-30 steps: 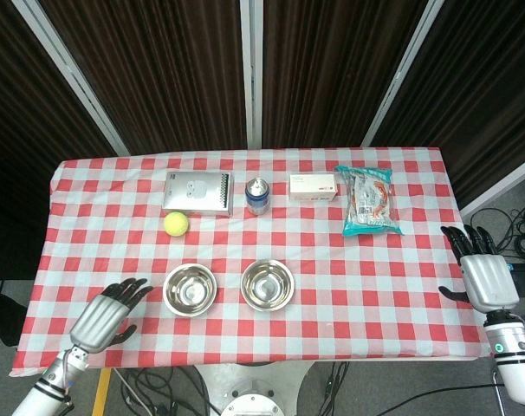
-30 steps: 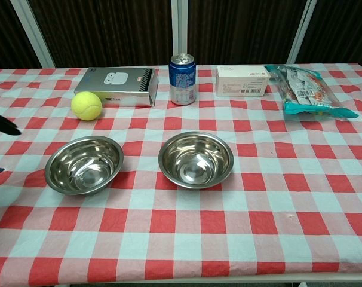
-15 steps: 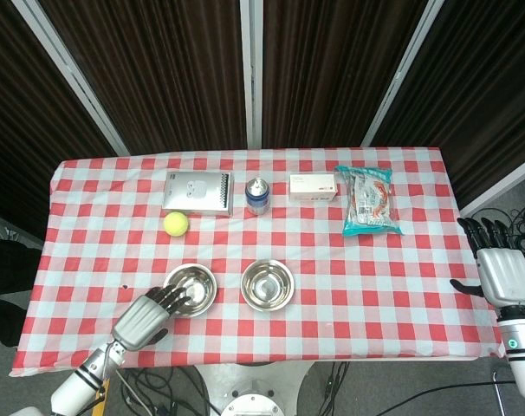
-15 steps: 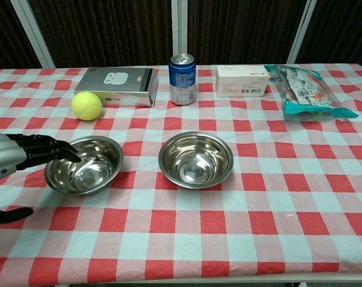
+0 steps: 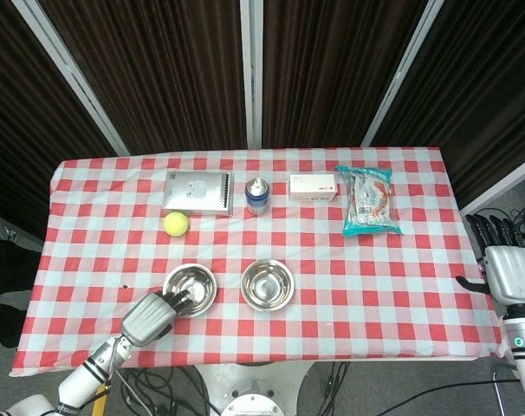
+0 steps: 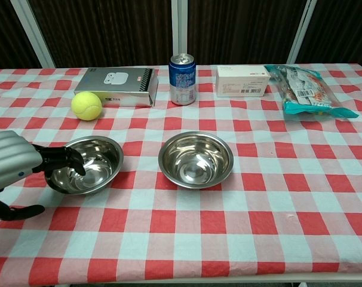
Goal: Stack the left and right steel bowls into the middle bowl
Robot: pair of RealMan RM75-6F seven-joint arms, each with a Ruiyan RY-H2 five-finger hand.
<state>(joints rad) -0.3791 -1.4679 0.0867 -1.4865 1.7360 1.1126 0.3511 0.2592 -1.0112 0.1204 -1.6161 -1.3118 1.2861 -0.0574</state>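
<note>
Two steel bowls show on the checked cloth. The left bowl (image 5: 191,286) (image 6: 88,164) stands beside the middle bowl (image 5: 268,284) (image 6: 196,159), a small gap between them. My left hand (image 5: 152,314) (image 6: 12,165) is at the left bowl's near-left side. Its fingers (image 6: 63,160) curl over the rim into the bowl, while the thumb lies apart on the cloth outside. The bowl rests flat on the table. My right hand (image 5: 508,270) hangs open beyond the table's right edge and is out of the chest view.
Along the back stand a grey box (image 5: 197,191) (image 6: 115,86), a blue can (image 5: 257,196) (image 6: 182,70), a white carton (image 5: 313,186) (image 6: 242,81) and a snack bag (image 5: 369,201) (image 6: 306,89). A tennis ball (image 5: 176,224) (image 6: 86,106) lies just behind the left bowl.
My left hand swept in from the left front corner to the left bowl and curled its fingers over the rim. My right hand drew back to the right, off the table.
</note>
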